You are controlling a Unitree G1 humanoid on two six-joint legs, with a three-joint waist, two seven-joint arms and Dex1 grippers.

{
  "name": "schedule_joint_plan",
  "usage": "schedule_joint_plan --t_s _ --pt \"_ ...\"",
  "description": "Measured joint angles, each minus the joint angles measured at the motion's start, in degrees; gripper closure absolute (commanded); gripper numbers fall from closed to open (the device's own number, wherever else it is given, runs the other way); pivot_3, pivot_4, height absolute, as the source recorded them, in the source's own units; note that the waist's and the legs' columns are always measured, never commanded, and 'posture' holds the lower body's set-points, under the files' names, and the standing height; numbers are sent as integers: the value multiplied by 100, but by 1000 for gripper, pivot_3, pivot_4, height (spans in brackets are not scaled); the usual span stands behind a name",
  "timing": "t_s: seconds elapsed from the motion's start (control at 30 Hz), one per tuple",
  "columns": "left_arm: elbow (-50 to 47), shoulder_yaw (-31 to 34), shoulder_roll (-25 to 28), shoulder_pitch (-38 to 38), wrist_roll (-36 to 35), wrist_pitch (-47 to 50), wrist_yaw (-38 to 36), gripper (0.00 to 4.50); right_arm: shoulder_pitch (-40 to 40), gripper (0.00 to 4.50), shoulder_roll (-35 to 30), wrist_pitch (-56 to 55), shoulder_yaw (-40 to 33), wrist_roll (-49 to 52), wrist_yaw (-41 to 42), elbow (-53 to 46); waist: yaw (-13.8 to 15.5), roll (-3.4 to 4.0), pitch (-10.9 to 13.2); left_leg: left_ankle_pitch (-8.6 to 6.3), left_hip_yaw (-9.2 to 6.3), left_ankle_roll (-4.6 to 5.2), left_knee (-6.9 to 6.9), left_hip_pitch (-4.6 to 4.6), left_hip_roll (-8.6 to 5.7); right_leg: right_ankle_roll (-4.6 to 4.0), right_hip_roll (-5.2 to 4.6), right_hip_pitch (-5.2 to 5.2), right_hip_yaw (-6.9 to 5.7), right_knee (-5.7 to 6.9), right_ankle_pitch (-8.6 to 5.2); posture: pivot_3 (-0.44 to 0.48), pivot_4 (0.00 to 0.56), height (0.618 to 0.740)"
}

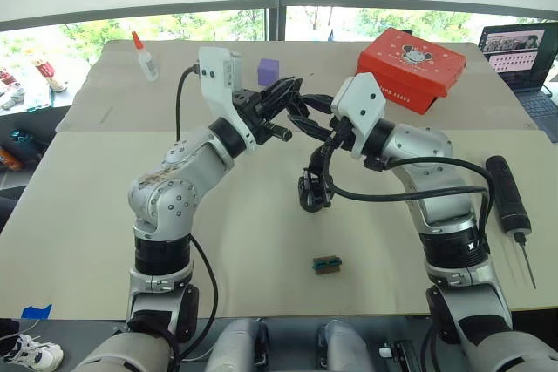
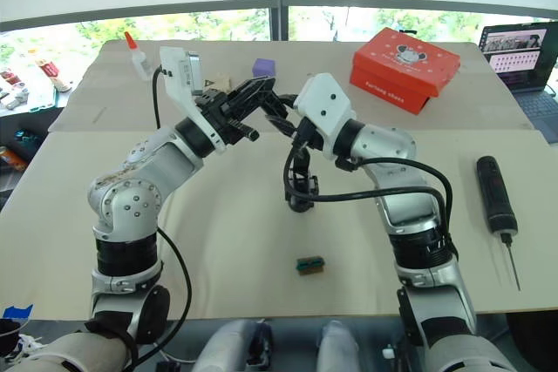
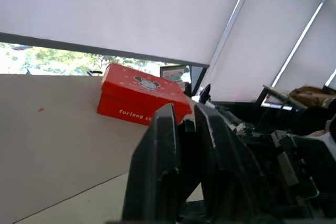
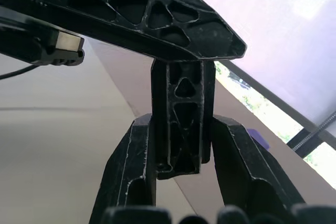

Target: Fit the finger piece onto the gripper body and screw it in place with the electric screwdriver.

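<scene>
1. The right gripper (image 4: 181,145) is raised above the middle of the table (image 1: 105,215), its two black fingers clamped on the sides of a black ribbed finger piece (image 4: 181,108), which stands upright between them.
2. The left gripper (image 2: 261,98) meets it from the robot's left, at the same height. A long black latticed finger of the left gripper (image 4: 142,17) lies across the top of the finger piece, touching it in the right wrist view.
3. In the left wrist view the left gripper's fingers (image 3: 157,166) stand close together with only a narrow gap; whether they pinch anything I cannot tell.
4. The gripper body (image 1: 311,187) stands on the table below the right gripper, dark and compact.
5. The electric screwdriver (image 1: 506,192) lies flat on the table well to the right of the right gripper, beyond the right forearm, its thin metal bit pointing toward the robot.
6. A small green-and-brown block (image 1: 327,264) lies on the table below the grippers, nearer the robot.
7. Beyond the right gripper sits a red box (image 1: 410,67); beyond the left gripper sit a purple cube (image 1: 268,71) and a glue bottle (image 1: 145,58) with a red tip.
</scene>
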Motion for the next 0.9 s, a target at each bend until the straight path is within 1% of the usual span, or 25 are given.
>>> schedule_joint_plan --t_s 0.17,0.23,0.27,0.3,0.33,0.37,0.43,0.5,0.53,0.63,0.7,0.8,0.9 --pt "15 -16 14 0 -73 22 9 4500 49 3386 -123 -324 41 -114 -15 34 -10 0 0 0 0 0 -1 0 0 0 0 0 0 0 0 0 150 740" --pt "15 -39 96 0 -77 28 -48 4500 56 3386 -157 -399 64 -120 -7 49 -13 0 0 0 0 0 -1 0 0 0 0 0 0 0 0 0 150 740" --pt "17 -53 153 -3 -78 46 -112 4500 58 2340 -205 -421 74 -99 38 50 -12 0 0 0 0 0 0 0 0 0 0 0 0 0 0 0 150 740" --pt "21 -73 325 -19 -75 89 -255 4500 68 2033 -350 -406 77 3 248 40 -9 0 0 0 0 0 0 0 0 0 0 0 -1 -1 0 0 150 740" --pt "51 -71 569 -36 -69 108 -411 4500 70 1610 -519 -344 54 167 459 31 -11 0 0 0 1 0 -1 0 0 0 1 0 -1 -2 0 0 150 740" --pt "66 -53 690 -48 -64 113 -500 4500 70 1305 -610 -300 -3 271 579 28 -13 0 0 0 1 0 -1 0 0 0 1 0 -1 -2 0 0 150 740" --pt "144 -111 1100 -174 -117 222 -1056 4500 -12 647 -859 339 -187 985 1108 -36 -5 0 1 0 0 0 -1 0 1 0 1 2 -2 -4 0 0 150 740" --pt "183 -263 1601 -337 -303 404 -1822 4500 -284 647 -1215 1268 -287 1795 1715 -40 -11 1 1 0 2 1 0 -1 2 0 1 -1 -1 -3 0 0 150 740" --pt "188 -278 1767 -410 -397 483 -2144 4500 -429 647 -1391 1635 -361 2108 1945 -44 -11 1 1 0 1 1 -2 0 4 0 1 0 -2 -5 0 0 150 740" --pt "405 -379 2213 -630 -769 848 -3104 4500 -1073 647 -1459 2922 -478 2890 2225 275 -52 0 2 0 3 1 -2 0 5 -1 2 -2 -1 2 -1 0 150 740" --pt "613 -495 2484 -950 -1015 1148 -3784 4500 -1567 647 -1489 3832 -482 3315 2369 653 -70 0 1 1 1 0 -4 1 6 -2 3 -2 -3 2 -1 0 150 740" --pt "767 -574 2629 -1212 -1065 1243 -4292 4500 -1722 647 -1509 4464 -367 3682 2673 755 -59 -1 1 0 -1 1 -14 1 0 -1 1 -1 -3 -5 -1 0 150 740" --pt "910 -773 2625 -1258 -974 1242 -4554 4500 -1756 647 -1401 4807 -178 3746 2729 766 -66 -1 2 1 2 0 -13 -3 0 -1 0 -6 -2 -4 -1 0 150 740"
